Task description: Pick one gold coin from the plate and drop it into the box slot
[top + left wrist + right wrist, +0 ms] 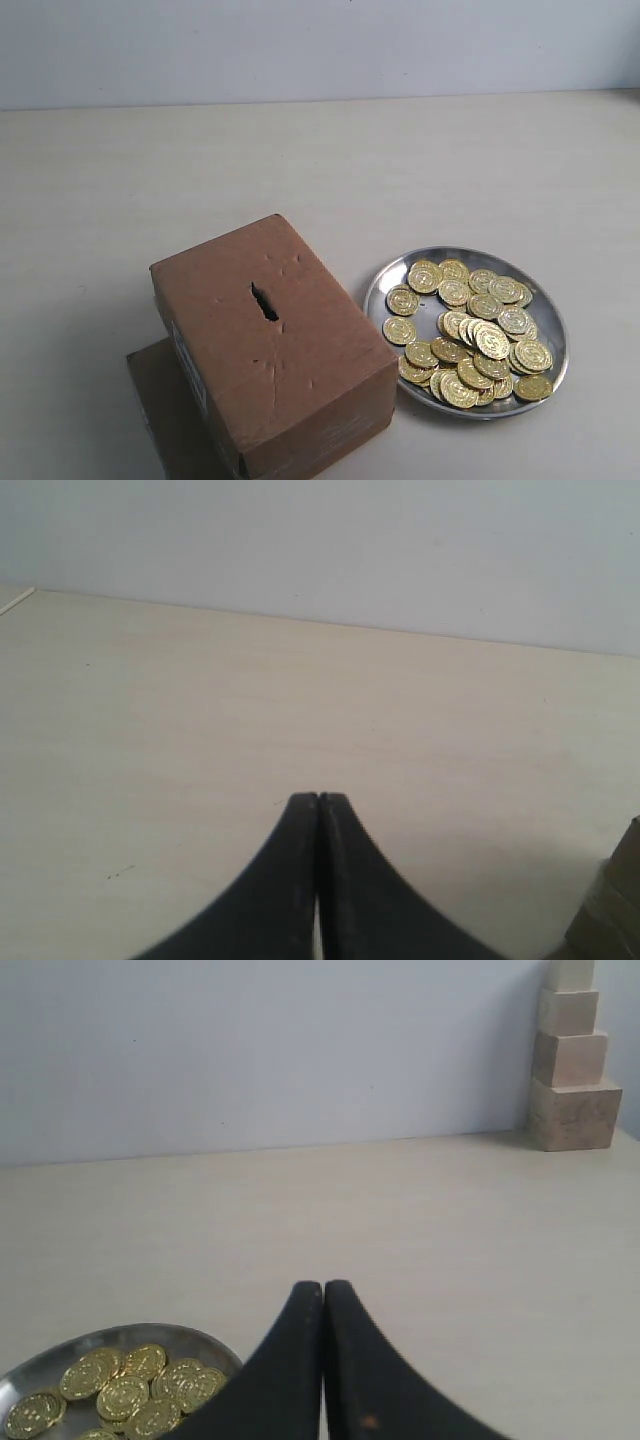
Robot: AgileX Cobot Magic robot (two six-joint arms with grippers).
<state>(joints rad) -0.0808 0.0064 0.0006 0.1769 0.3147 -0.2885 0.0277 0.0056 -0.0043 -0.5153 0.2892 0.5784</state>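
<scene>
A brown cardboard box stands at the front left of the exterior view, with a short dark ragged slot in the middle of its dented top. To its right lies a shiny silver plate piled with several gold coins. Neither arm shows in the exterior view. My left gripper is shut and empty over bare table, with a corner of the box at the frame's edge. My right gripper is shut and empty, beside the plate and its coins, apart from them.
A flat brown cardboard sheet lies under the box and sticks out at its left. A stepped stack of pale wooden blocks stands against the back wall in the right wrist view. The table top is light wood with a white wall behind.
</scene>
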